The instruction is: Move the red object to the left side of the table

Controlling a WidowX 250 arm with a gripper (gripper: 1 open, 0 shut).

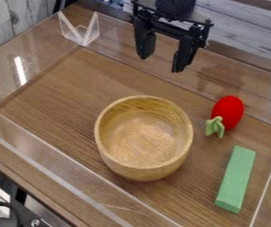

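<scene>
The red object (pixel 227 113) is a small toy strawberry with a green leafy end, lying on the right part of the brown wood-grain table (pixel 79 84). My black gripper (pixel 162 55) hangs above the table's far middle, pointing down, its two fingers apart with nothing between them. It is up and to the left of the strawberry, well apart from it.
A round wooden bowl (pixel 145 136) stands in the middle of the table, left of the strawberry. A flat green block (pixel 235 178) lies near the front right. Clear acrylic walls (pixel 32 146) border the table, and a clear bracket (pixel 79 29) stands at the far left.
</scene>
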